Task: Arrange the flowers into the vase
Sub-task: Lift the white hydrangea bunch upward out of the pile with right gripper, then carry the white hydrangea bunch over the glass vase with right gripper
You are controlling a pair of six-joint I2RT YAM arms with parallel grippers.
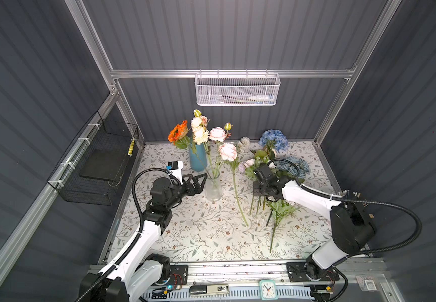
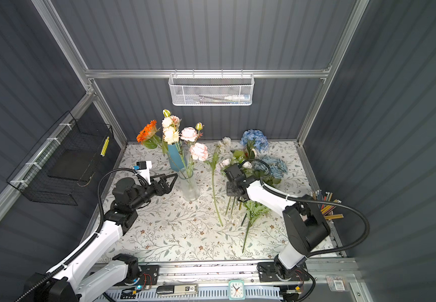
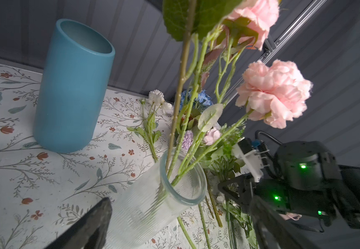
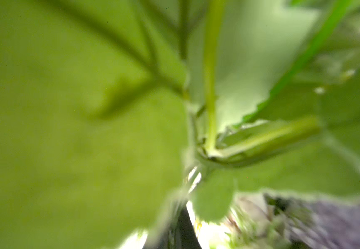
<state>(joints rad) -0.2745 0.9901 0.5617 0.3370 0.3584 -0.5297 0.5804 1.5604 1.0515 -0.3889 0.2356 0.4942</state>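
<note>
The left hand [image 1: 202,183] is spread wide at the glass vase [image 1: 213,192], which shows between its fingers [image 3: 92,222] in the wrist view, probably to steady it under the tall pink, cream and orange flowers [image 1: 216,134] standing in it, heads up. The right hand [image 1: 257,188], pressed together, is down among the loose flowers [image 1: 280,209] on the worktop [image 1: 185,235]; whether it pinches a stem I cannot tell. These lie lengthwise, heads away from the robot, cut ends toward it
</note>
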